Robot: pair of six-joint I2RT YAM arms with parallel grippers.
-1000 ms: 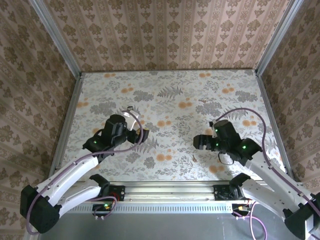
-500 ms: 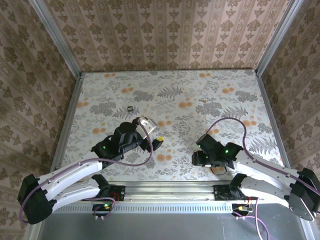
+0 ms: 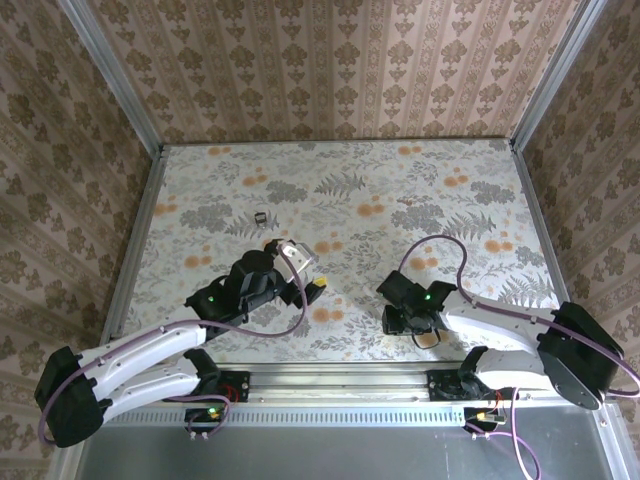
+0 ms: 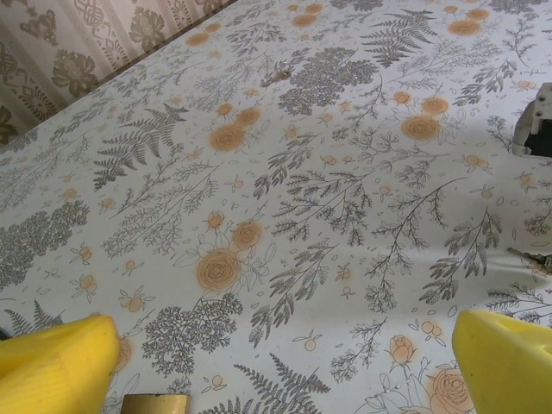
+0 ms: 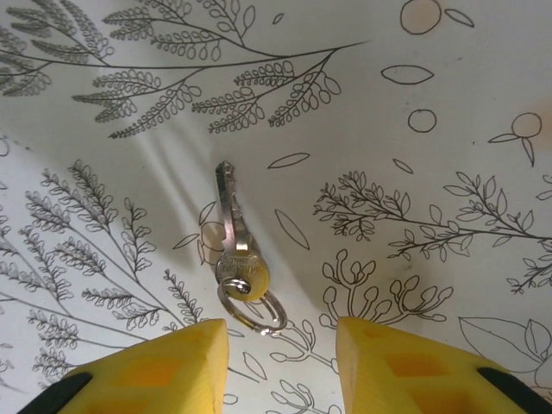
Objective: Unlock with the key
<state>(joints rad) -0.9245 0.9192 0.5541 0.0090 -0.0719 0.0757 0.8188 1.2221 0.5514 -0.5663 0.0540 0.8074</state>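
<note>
The key (image 5: 231,226) lies flat on the surface (image 3: 350,180), close to the near edge and a little right of its middle. In the right wrist view its blade points away from the camera and its head, with a small ring (image 5: 251,309) through it, is toward the camera. The ring sits right at the tips of the right fingers (image 5: 216,362), nearer the yellow finger on the left of that view, with its lower edge just entering the gap. The two yellow fingers are part open with bare surface between them, and neither is pressed on the key or the ring, so nothing is held. From above, the right fingers (image 3: 395,318) point down at the surface near the near edge.

The left fingers (image 3: 318,285) are over the surface left of the middle, well apart from the key. In the left wrist view these fingers (image 4: 69,362) are spread as wide as they go, one yellow tip in each lower corner, with patterned surface between them. A small brass piece (image 4: 155,404) shows at the bottom edge just beside one finger; what it is cannot be told. A small dark thing (image 3: 260,217) lies on the surface further toward the far edge, left of the middle
</note>
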